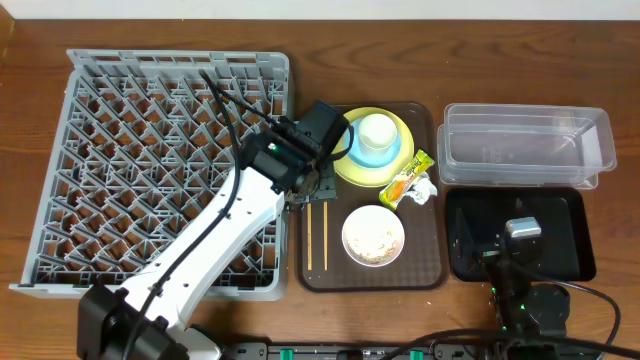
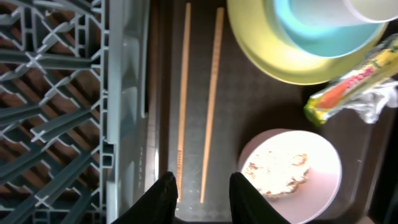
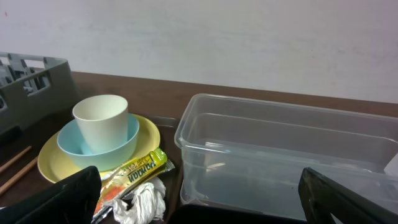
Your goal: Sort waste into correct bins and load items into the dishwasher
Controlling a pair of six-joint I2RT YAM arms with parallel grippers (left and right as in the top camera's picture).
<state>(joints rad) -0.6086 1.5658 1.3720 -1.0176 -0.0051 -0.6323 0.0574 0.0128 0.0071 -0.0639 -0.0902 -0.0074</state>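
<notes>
1. Two chopsticks (image 1: 317,237) lie side by side and parallel on the brown tray (image 1: 425,250), along its edge nearest the dish rack (image 1: 150,170).
2. Over that same edge of the brown tray hangs the left gripper (image 2: 204,190), its jaws partly apart. The near ends of the chopsticks show in the gap between the fingers (image 2: 165,196). Whether they touch cannot be told, and nothing is seen clamped.
3. Off the brown tray, on the side away from the rack, the right gripper (image 3: 199,186) hangs above the black tray (image 1: 570,215). Its jaws are spread wide and it has hold of nothing.
4. At the far end of the brown tray sits the yellow plate (image 1: 350,165). The blue bowl (image 1: 380,160) rests on it, and the white cup (image 1: 378,130) stands upright in that bowl.
5. At the near end of the brown tray, just beside the chopsticks, stands the white bowl (image 1: 373,236) with rice crumbs (image 2: 277,168) inside.
6. Between plate and white bowl, on the brown tray, lies the snack wrapper (image 1: 407,178) against the plate's rim. The crumpled white scrap (image 1: 424,189) touches it.
7. Beside the far end of the brown tray, away from the rack, stands the clear tub (image 1: 527,108), with the black tray adjoining it.
</notes>
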